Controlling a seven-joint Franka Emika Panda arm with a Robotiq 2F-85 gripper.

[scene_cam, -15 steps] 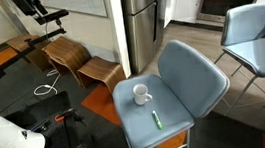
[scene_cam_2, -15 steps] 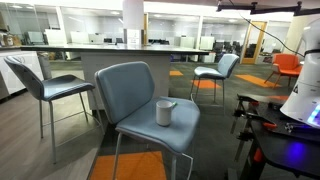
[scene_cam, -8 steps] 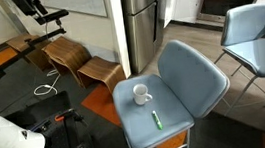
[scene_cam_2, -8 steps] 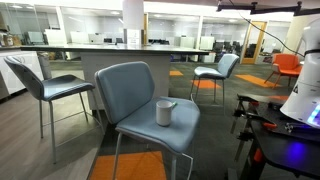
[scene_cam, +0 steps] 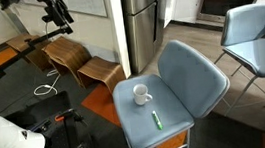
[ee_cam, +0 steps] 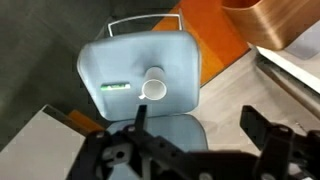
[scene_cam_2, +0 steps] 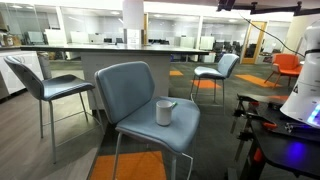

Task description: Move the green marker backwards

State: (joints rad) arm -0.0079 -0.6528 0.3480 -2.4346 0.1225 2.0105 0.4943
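The green marker (scene_cam: 157,119) lies on the seat of a blue-grey chair (scene_cam: 136,126), near its front edge, beside a white mug (scene_cam: 142,93). In the wrist view the marker (ee_cam: 116,86) lies just left of the mug (ee_cam: 154,88) on the chair seat (ee_cam: 110,55). My gripper (ee_cam: 200,128) is open and empty, high above the chair and well away from it. In an exterior view it hangs at the top left (scene_cam: 58,10). In an exterior view the mug (scene_cam_2: 165,112) shows on the chair (scene_cam_2: 125,90), with the marker's green tip just behind it.
Another blue-grey chair (scene_cam: 256,32) stands behind to the right. Curved wooden stools (scene_cam: 70,56) and an orange floor patch (scene_cam: 101,106) lie beside the chair. A steel fridge (scene_cam: 146,17) stands behind it. More chairs (scene_cam_2: 45,85) and a counter (scene_cam_2: 120,50) surround the area.
In the exterior view the arm and gripper at the top left have shifted to the right. The marker, mug and chair have not moved.
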